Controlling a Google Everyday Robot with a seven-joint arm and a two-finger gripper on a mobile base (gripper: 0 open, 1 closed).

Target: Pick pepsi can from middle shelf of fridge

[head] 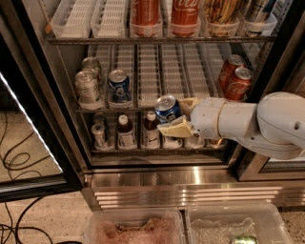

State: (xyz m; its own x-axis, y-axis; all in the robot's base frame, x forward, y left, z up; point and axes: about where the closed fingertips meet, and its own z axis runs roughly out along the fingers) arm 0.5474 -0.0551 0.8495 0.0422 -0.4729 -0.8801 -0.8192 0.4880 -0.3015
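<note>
My gripper (175, 116) is shut on a blue pepsi can (166, 108), with tan fingers (175, 128) above and below it. The can is tilted and held just in front of the middle shelf (149, 71), level with its front edge. A second pepsi can (119, 86) stands on the left of that shelf. My white arm (257, 123) reaches in from the right. The fridge (157, 179) stands open.
Silver-grey cans (88, 86) stand at the shelf's left and two red Coca-Cola cans (236, 78) at its right. Bottles (126, 132) and cans fill the lower shelf, drinks (185, 14) the top shelf. The glass door (28, 128) hangs open on the left. Plastic bins (190, 228) and cables (14, 157) lie on the floor.
</note>
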